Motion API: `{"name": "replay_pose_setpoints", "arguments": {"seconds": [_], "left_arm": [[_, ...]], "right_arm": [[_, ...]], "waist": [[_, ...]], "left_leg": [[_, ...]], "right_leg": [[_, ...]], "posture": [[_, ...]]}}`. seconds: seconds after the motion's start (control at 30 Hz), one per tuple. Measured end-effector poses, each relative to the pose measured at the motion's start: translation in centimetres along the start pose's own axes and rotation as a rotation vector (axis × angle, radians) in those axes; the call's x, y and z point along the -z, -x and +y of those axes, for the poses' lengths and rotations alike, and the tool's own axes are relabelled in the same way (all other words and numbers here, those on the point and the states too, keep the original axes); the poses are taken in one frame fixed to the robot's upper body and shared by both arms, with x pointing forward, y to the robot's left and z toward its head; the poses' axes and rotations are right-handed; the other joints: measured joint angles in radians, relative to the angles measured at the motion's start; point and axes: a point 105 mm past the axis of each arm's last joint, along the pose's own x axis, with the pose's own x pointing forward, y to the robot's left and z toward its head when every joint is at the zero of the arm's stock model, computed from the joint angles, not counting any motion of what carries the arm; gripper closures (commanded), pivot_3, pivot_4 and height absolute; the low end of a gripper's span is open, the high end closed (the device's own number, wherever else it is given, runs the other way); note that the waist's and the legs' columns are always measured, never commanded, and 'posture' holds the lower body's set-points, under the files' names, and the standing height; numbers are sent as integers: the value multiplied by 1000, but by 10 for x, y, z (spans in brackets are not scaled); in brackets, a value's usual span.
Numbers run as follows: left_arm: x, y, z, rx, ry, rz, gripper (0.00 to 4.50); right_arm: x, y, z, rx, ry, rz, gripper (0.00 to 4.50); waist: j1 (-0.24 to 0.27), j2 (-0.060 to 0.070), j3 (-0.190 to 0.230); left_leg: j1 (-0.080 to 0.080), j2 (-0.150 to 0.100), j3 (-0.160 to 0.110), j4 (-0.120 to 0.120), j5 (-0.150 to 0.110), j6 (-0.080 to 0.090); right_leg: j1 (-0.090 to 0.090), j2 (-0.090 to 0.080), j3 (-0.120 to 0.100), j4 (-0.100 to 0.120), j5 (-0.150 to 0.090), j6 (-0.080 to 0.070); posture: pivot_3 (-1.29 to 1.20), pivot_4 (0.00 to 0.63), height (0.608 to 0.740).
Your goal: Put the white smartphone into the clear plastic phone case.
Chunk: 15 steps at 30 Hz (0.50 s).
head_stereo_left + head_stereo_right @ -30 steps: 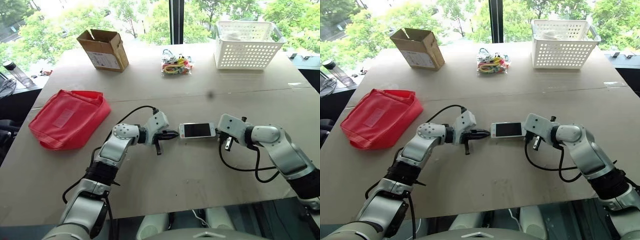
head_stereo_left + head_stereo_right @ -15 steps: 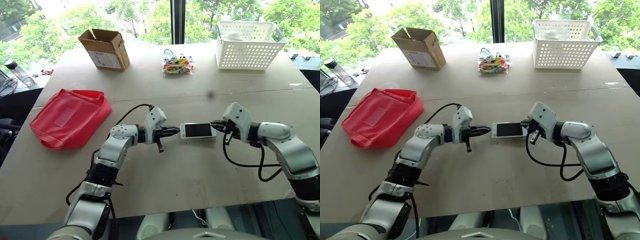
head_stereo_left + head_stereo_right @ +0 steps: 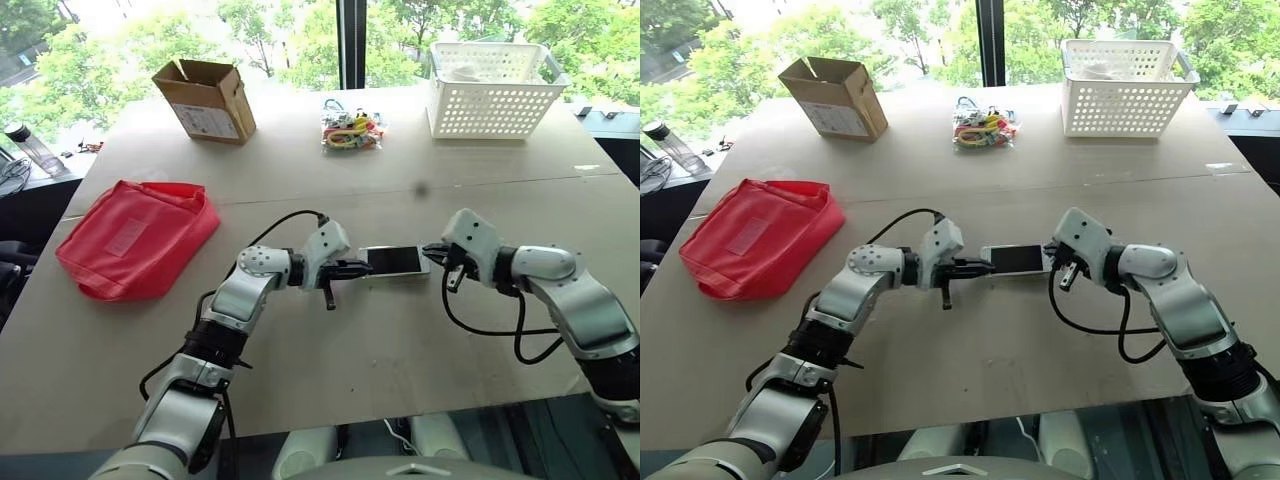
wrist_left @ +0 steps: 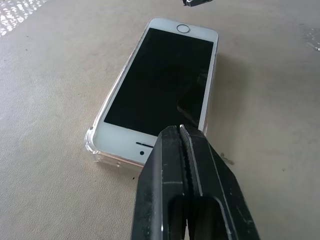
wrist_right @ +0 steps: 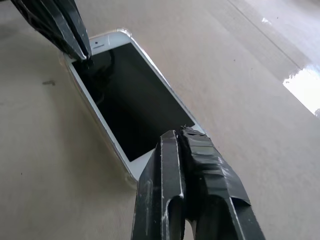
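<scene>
Tan table (image 3: 330, 350), white smartphone (image 4: 165, 85) inside clear plastic phone case (image 4: 91, 142), left gripper (image 4: 181, 131) and right gripper (image 5: 179, 134) fingers together at opposite ends.

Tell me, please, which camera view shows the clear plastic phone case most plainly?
The left wrist view: the clear plastic phone case shows as a transparent rim around the white smartphone. The right wrist view shows a fainter edge; from the head views I cannot make it out.

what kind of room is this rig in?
Likely an office or lab workspace, upper floor perhaps: a big plain table set against tall windows with treetops outside, carrying sundry props: cardboard box, white basket, red bag.
</scene>
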Motion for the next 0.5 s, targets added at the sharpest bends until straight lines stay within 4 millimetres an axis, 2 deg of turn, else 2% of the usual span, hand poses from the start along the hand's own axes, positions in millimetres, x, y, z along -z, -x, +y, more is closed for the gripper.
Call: {"name": "replay_pose_setpoints", "arguments": {"seconds": [0.1, 0.2, 0.33, 0.5], "left_arm": [[-5, 4, 6, -36, 49, -38, 4451], [-6, 19, 12, -77, 44, -35, 4451], [9, 39, 17, -125, 64, 18, 4451], [18, 36, 15, -119, 53, 48, 4451]], "right_arm": [[4, 0, -1, 9, 2, 22, 4500], [12, 2, -6, 31, -1, 59, 4500], [21, 0, -9, 39, -2, 92, 4500], [22, -6, -4, 14, 10, 92, 4500]], "waist": [[-1, 0, 0], [-3, 0, 0], [-2, 0, 0], [5, 0, 0]], "left_leg": [[0, 0, 0, 0, 0, 0], [0, 0, 0, 0, 0, 0], [0, 0, 0, 0, 0, 0], [-1, 0, 0, 0, 0, 0]], "right_leg": [[0, 0, 0, 0, 0, 0], [-1, 0, 0, 0, 0, 0], [0, 0, 0, 0, 0, 0], [0, 0, 0, 0, 0, 0]], "posture": [[0, 150, 733], [0, 150, 733], [0, 150, 733], [0, 150, 733]]}}
